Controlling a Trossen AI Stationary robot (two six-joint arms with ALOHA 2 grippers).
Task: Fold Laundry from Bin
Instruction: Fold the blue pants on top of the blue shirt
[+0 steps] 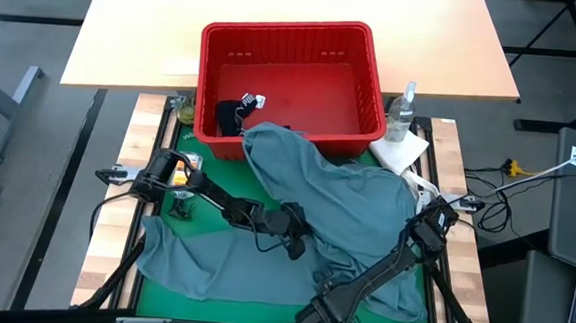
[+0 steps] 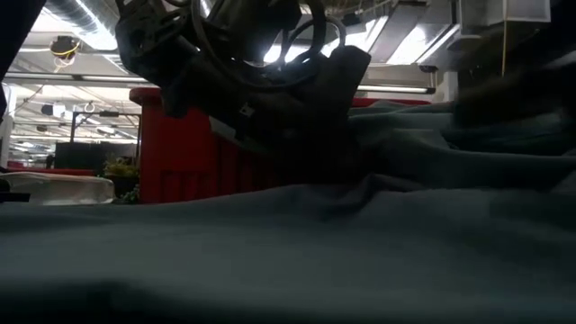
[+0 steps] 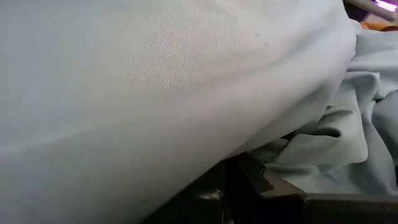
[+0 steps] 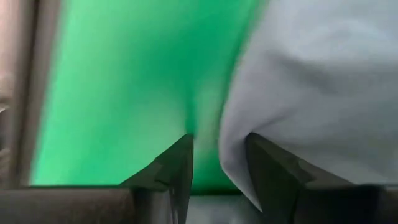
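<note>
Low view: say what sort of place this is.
Probably a workshop or lab hall: bare ceiling ducts, strip lights, and a robot bench holding a red bin and grey-blue garment.

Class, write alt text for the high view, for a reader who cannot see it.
A large grey-blue garment lies spread over a green mat, one end draped over the front rim of a red bin. The left gripper rests on the cloth mid-table; the right gripper sits at its front edge.
</note>
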